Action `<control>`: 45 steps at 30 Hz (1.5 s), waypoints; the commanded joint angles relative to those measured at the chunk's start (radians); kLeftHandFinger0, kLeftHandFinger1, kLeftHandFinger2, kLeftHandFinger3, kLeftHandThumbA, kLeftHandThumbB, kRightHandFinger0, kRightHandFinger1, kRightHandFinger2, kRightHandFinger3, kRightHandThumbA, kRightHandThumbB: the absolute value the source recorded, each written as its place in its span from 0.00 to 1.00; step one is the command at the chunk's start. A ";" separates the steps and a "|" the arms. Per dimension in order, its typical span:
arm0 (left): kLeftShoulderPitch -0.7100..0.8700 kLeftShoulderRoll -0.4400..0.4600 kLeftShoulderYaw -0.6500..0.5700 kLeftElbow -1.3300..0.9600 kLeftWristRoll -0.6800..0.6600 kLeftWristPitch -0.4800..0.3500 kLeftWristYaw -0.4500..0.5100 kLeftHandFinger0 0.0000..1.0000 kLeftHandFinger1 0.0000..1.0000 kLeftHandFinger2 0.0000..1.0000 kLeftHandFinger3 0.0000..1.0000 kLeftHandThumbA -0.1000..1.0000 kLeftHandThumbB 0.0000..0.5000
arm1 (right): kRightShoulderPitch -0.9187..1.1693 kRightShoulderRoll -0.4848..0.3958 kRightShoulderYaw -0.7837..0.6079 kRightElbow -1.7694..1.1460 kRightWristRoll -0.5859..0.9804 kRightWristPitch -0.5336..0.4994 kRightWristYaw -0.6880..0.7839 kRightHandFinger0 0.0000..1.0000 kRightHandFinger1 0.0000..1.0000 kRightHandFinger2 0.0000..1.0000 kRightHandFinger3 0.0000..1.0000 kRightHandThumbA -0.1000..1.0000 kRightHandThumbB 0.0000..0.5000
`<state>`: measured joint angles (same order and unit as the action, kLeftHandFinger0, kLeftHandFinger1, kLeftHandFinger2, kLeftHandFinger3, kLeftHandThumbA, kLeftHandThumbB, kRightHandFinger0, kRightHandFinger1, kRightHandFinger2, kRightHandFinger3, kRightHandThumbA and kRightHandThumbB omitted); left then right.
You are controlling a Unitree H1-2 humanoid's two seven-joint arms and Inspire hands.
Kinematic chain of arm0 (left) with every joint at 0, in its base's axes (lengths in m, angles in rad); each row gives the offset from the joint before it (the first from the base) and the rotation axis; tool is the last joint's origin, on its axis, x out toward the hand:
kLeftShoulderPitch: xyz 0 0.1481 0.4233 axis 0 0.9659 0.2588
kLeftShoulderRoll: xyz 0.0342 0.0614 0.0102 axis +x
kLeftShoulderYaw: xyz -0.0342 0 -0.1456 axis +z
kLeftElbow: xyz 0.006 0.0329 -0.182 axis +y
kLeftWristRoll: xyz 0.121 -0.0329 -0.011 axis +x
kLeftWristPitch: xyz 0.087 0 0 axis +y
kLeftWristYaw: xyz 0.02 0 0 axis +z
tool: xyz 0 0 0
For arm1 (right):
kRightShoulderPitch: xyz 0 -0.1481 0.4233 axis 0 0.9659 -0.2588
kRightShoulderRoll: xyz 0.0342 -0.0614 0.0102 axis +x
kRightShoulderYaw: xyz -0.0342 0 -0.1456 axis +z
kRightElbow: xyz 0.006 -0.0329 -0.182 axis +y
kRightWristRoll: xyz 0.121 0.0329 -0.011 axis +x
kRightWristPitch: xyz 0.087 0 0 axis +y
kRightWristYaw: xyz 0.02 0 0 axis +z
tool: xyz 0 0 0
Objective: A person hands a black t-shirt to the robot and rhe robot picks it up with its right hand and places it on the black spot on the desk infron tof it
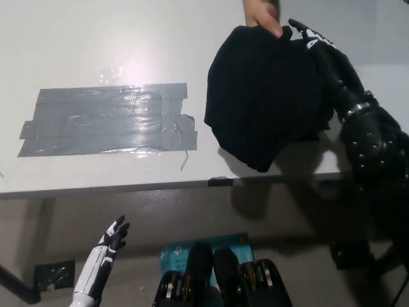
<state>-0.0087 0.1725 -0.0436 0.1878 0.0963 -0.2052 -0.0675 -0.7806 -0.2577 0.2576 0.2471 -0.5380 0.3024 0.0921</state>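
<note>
One black t-shirt (265,96) touches right robot hand (312,39).

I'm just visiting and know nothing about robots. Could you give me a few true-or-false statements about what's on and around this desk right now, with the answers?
1. A person's hand holds the black t-shirt at its top. True.
2. The t-shirt lies flat on the grey tape patch. False: it hangs bunched up to the right of the patch, which is bare.
3. The white left hand is gripping the t-shirt. False: it rests low, below the desk edge, fingers apart, holding nothing.
4. The black right hand is up against the t-shirt's right side. True.
5. The black spot is hidden from view. True.
</note>
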 commanded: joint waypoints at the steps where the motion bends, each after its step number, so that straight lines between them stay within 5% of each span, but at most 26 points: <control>1: -0.022 0.015 0.010 -0.025 -0.002 -0.004 -0.002 1.00 1.00 1.00 1.00 1.00 1.00 | -0.088 0.024 0.009 0.144 -0.160 -0.148 -0.373 0.05 0.21 0.44 0.46 0.00 0.51; 2: -0.028 0.016 0.011 -0.026 -0.002 0.001 -0.003 1.00 1.00 1.00 1.00 1.00 1.00 | -0.092 0.023 0.016 0.182 -0.178 -0.183 -0.437 0.00 0.20 0.63 0.67 0.00 0.40; 4: -0.034 0.016 0.014 -0.024 -0.007 0.002 -0.002 1.00 1.00 1.00 1.00 1.00 0.99 | -0.089 0.016 0.023 0.195 -0.185 -0.224 -0.474 0.00 0.40 0.85 1.00 0.00 0.36; 7: -0.031 0.016 0.016 -0.019 -0.010 -0.002 -0.002 1.00 1.00 1.00 1.00 1.00 0.99 | -0.080 0.009 0.033 0.178 -0.194 -0.242 -0.478 0.04 0.56 0.91 1.00 0.00 0.36; 21: -0.036 0.019 0.019 -0.028 -0.015 0.012 -0.005 1.00 1.00 1.00 1.00 1.00 0.94 | -0.108 -0.018 -0.011 0.183 -0.154 -0.286 -0.505 0.16 0.70 1.00 1.00 0.00 0.34; 24: -0.038 0.019 0.020 -0.028 -0.016 0.012 -0.007 1.00 1.00 1.00 1.00 1.00 0.94 | -0.123 -0.027 -0.032 0.189 -0.150 -0.283 -0.522 0.19 0.69 1.00 1.00 0.00 0.40; 33: -0.046 0.023 0.021 -0.030 -0.023 0.015 -0.013 1.00 1.00 1.00 1.00 1.00 0.93 | -0.165 -0.042 -0.056 0.249 -0.151 -0.327 -0.579 0.07 0.58 0.93 1.00 0.00 0.35; 37: -0.041 0.023 0.022 -0.034 -0.023 0.015 -0.012 1.00 1.00 1.00 1.00 1.00 0.92 | -0.162 -0.027 -0.038 0.293 -0.152 -0.315 -0.570 0.11 0.58 0.95 0.90 0.00 0.42; 42: -0.046 0.024 0.020 -0.033 -0.024 0.017 -0.017 1.00 1.00 1.00 1.00 1.00 0.95 | -0.174 -0.011 0.014 0.411 -0.185 -0.354 -0.612 0.04 0.59 1.00 0.98 0.00 0.39; 45: -0.051 0.026 0.025 -0.033 -0.022 0.015 -0.012 1.00 1.00 1.00 1.00 1.00 0.93 | -0.192 0.022 0.042 0.508 -0.177 -0.388 -0.626 0.00 0.52 0.93 1.00 0.00 0.37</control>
<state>-0.0465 0.1760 -0.0333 0.1850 0.0868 -0.1806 -0.0710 -0.8759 -0.2591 0.2758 0.6893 -0.6916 0.0012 -0.4560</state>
